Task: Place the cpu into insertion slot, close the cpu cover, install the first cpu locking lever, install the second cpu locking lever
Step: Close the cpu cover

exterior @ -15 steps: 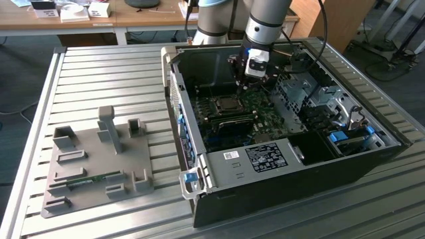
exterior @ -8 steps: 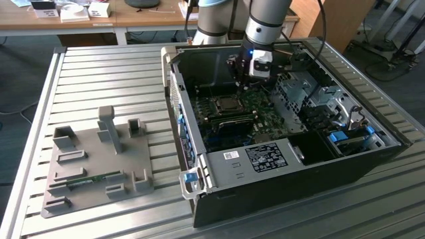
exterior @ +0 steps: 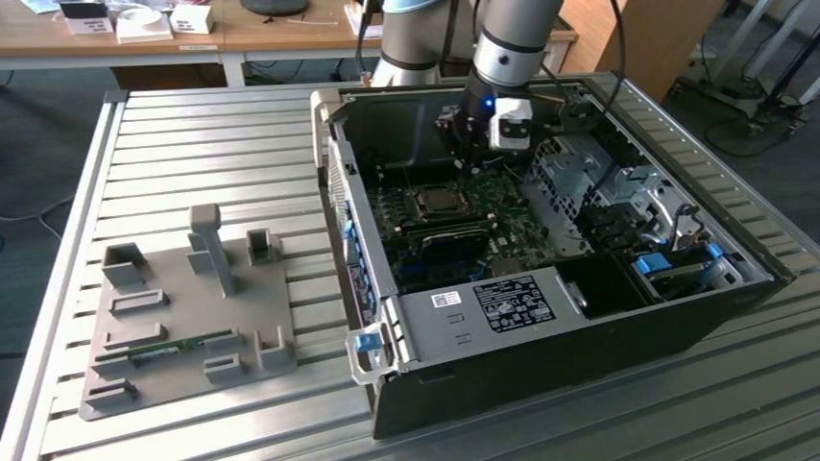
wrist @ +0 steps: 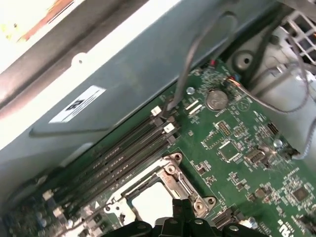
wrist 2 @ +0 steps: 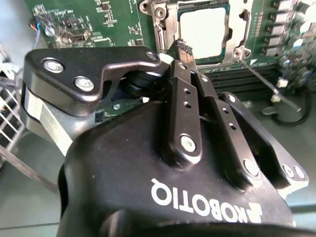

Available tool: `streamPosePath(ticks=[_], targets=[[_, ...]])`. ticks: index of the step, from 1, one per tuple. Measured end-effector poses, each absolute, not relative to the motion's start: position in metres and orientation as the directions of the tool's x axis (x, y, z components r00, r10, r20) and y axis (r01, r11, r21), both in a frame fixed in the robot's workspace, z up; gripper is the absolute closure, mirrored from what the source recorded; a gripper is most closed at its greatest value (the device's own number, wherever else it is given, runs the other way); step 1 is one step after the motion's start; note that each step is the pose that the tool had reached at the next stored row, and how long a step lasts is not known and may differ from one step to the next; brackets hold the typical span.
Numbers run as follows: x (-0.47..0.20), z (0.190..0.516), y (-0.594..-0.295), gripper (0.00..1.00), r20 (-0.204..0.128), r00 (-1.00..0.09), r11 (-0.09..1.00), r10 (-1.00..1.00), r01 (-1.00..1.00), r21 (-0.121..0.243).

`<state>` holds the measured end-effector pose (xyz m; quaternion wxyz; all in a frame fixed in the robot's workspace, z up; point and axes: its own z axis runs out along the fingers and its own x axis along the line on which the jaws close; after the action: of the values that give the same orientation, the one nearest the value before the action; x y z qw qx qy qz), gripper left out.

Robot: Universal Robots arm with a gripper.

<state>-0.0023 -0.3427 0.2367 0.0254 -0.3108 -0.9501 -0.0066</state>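
Observation:
The cpu point(wrist 2: 205, 30), a flat silvery square, lies in the insertion slot point(exterior: 436, 200) on the green motherboard; it also shows in the first wrist view point(wrist: 149, 202). The cpu cover point(wrist 2: 162, 22), a silvery metal frame, lies flat around it. A thin metal locking lever point(wrist 2: 269, 83) sticks out from the socket's corner across the black memory slots. My gripper point(wrist 2: 183, 45) is shut with nothing between its fingers. Its tips hover just above the socket's edge, in the exterior view point(exterior: 471, 149) slightly behind the socket.
The open computer case point(exterior: 384, 144) walls in the board, with a drive cage point(exterior: 583, 168) and cables on the exterior view's right. Memory slots point(wrist: 123, 158) run beside the socket. A grey fixture plate point(exterior: 192, 317) lies on the slatted table to the exterior view's left.

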Motion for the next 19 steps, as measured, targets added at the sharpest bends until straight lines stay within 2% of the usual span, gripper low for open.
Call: streamPosePath(ticks=[19], targets=[[-0.0023,0.2340,-0.3427,0.89,0.050,-0.958,0.959,0.282,0.282,-0.002]])
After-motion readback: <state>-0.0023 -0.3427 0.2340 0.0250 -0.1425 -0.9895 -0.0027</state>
